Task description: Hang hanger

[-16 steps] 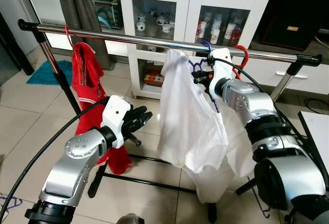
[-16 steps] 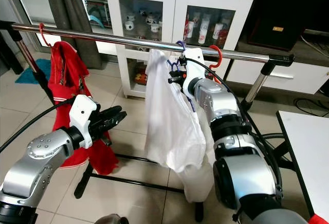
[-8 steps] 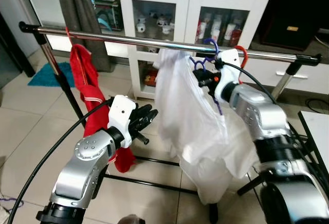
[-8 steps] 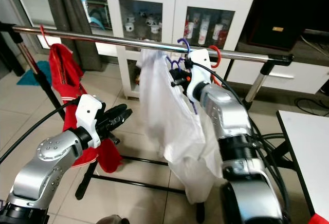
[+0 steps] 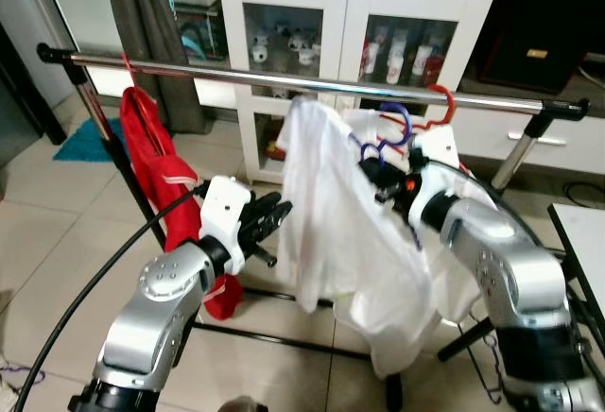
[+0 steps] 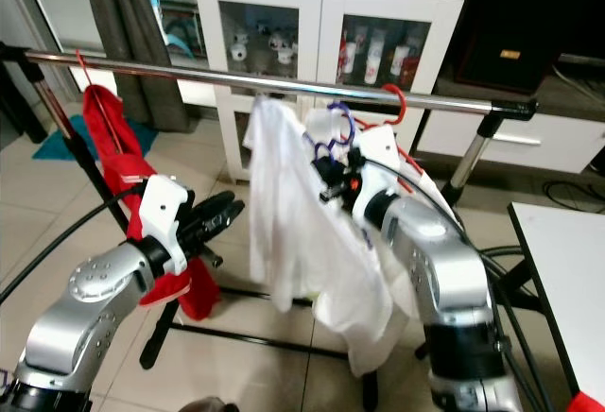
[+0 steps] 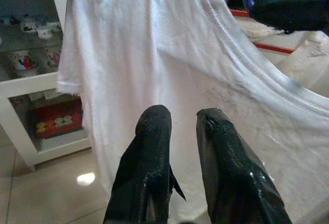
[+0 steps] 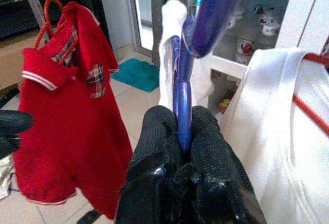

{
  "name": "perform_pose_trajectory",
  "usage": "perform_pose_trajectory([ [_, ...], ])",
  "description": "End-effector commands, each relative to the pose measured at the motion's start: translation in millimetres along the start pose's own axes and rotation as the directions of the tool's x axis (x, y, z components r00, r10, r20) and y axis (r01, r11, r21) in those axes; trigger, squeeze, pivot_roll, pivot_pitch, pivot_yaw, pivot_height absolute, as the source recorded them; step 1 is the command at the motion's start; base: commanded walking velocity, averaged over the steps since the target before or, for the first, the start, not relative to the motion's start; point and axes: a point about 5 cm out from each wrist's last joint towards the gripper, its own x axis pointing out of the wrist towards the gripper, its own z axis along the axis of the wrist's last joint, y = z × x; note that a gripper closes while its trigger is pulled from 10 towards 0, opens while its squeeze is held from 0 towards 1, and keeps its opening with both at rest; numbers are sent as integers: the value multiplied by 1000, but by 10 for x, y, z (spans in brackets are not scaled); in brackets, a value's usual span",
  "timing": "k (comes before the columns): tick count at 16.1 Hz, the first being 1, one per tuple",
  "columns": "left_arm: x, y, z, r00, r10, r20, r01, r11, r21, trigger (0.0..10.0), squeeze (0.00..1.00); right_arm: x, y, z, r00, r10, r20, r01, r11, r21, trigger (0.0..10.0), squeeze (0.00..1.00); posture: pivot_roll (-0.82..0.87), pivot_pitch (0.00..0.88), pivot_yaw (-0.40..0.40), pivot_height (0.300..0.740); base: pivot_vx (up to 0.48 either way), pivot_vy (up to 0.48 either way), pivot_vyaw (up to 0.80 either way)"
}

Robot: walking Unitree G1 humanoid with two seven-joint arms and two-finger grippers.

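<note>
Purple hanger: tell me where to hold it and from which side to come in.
Hold the purple hanger at its neck, just under the hook, coming from the robot's side of the rail. The white shirt covers the shoulders, so only neck and hook are bare; the right gripper grips there now.

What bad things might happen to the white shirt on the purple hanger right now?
1. The purple hanger has its hook below the rail, not on it. If the right pincer lets go, the white shirt likely drops.
2. A red hanger hangs right there, so the hooks might tangle.
3. The left pincer is close to the shirt and might snag it.
</note>
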Motion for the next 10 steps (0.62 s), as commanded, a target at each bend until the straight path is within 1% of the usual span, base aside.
perform_pose_trajectory([
  [1,2,-32,27,1000,-16,2,16,1000,16,10000,0,-37,54,53,1000,8,25,-9,1000,4,0,0,27,0,24,740,0,0,0],
  [3,15,-57,33,999,-46,7,46,999,13,10000,0,-69,99,30,1000,14,22,-14,1000,8,0,0,23,0,25,740,0,0,0],
  [4,51,-84,67,996,-78,31,79,997,-23,10000,0,-76,186,27,998,59,19,-59,998,1,0,0,23,0,23,740,0,0,0],
  [5,98,-107,125,991,-114,64,118,990,-76,10000,1000,-74,283,35,994,112,11,-112,993,-27,0,0,24,0,21,740,0,0,0],
  [6,144,-122,165,987,-138,78,144,986,-81,10000,1000,-64,355,44,989,146,0,-146,988,-55,0,0,24,0,21,740,0,0,0],
  [7,187,-131,181,986,-149,78,154,986,-69,10000,1000,-45,402,54,988,155,-6,-155,986,-68,0,0,21,0,21,740,0,0,0],
  [9,258,-138,198,985,-154,79,159,985,-64,10000,1000,4,484,57,986,165,-16,-166,983,-81,0,0,19,0,22,740,0,0,0],
  [10,269,-136,200,985,-151,79,156,986,-64,10000,1000,9,508,56,985,171,-18,-172,981,-84,0,0,19,0,22,740,0,0,0],
])
